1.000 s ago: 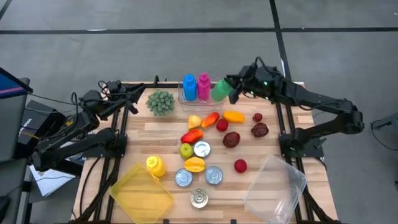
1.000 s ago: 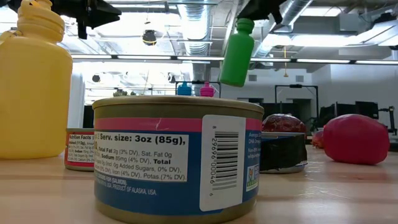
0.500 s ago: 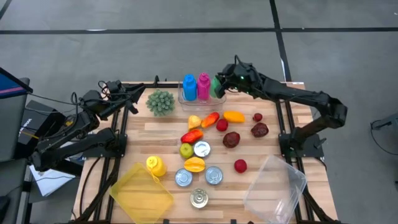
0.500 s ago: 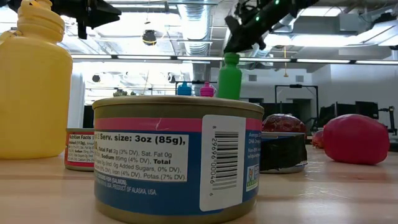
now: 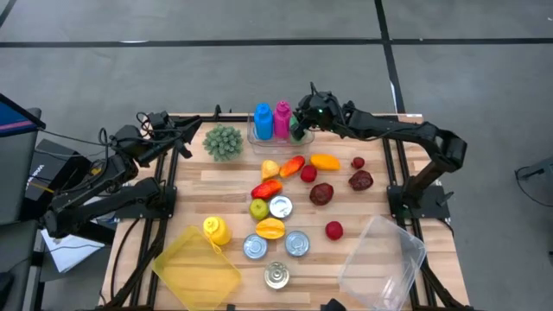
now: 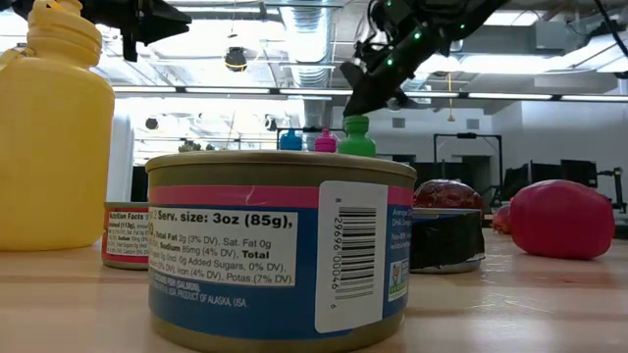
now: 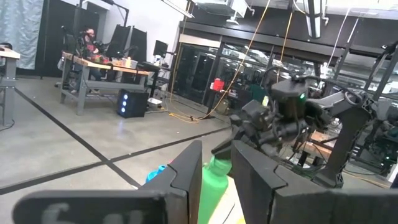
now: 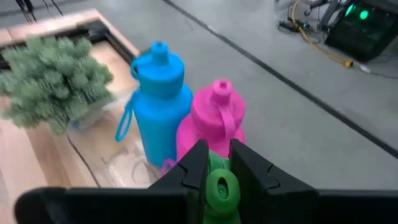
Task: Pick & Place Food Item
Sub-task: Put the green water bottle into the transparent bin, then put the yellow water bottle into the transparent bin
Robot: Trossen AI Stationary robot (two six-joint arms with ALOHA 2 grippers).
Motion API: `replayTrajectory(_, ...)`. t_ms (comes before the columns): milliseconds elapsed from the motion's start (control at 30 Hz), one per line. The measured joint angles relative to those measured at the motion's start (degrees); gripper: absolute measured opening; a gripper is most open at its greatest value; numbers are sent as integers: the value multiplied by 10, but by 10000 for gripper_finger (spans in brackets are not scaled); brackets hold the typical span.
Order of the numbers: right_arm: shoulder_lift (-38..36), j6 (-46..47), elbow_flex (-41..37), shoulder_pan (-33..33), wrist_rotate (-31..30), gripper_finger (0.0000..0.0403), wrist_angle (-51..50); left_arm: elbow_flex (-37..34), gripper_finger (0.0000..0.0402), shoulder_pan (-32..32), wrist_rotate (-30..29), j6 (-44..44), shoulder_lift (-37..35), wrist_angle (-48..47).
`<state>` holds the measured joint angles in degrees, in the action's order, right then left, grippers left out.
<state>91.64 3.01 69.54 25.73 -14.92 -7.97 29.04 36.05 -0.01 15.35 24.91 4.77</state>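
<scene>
A green bottle (image 5: 298, 127) stands upright under my right gripper (image 5: 304, 117) at the table's far edge, right of the pink bottle (image 5: 282, 119) and blue bottle (image 5: 263, 121), which stand in a shallow clear tray (image 5: 275, 139). In the right wrist view its green cap (image 8: 222, 186) sits between my fingers, with the pink bottle (image 8: 214, 121) and blue bottle (image 8: 158, 106) just beyond. The low view shows the green cap (image 6: 357, 147) a little higher than the other caps. The right gripper is shut on the bottle. My left gripper (image 5: 192, 130) waits, slightly open, over the far left corner. My right gripper pinches the green bottle by its neck, just below the cap (image 8: 222, 186), between its two fingers (image 8: 194, 167), coming from above and slanting down. The bottle hangs upright beside the pink bottle. I cannot tell whether its base touches the tray.
A green spiky plant (image 5: 223, 142) sits left of the tray. Toy fruits and vegetables (image 5: 298, 177) and several cans (image 5: 285, 242) fill the table's middle. Near the front lie a yellow bottle (image 5: 216, 230), a yellow lid (image 5: 197, 266) and a clear container (image 5: 384, 255).
My right gripper has moved toward the table's left edge and down, carrying the green bottle. The bottle was raised and tilted right of the tray; now it stands upright and low, next to the pink bottle.
</scene>
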Motion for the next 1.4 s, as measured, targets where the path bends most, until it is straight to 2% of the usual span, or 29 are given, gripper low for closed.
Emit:
replayTrajectory(433,32,2,0,8,4,51,8,0,76,0,0,0,0,0)
replayTrajectory(800,32,0,0,8,16,85,1,0,76,0,0,0,0,0)
replayTrajectory(933,25,9,0,10,16,122,-12,0,76,0,0,0,0,0)
replayTrajectory(1133,-3,-5,0,10,16,222,-15,0,85,0,6,-23,0,0)
replayTrajectory(1267,-38,-11,0,8,18,274,-16,0,116,0,35,-59,0,9)
replayTrajectory(1400,-87,-39,0,-11,48,290,-16,0,163,0,65,-60,0,27)
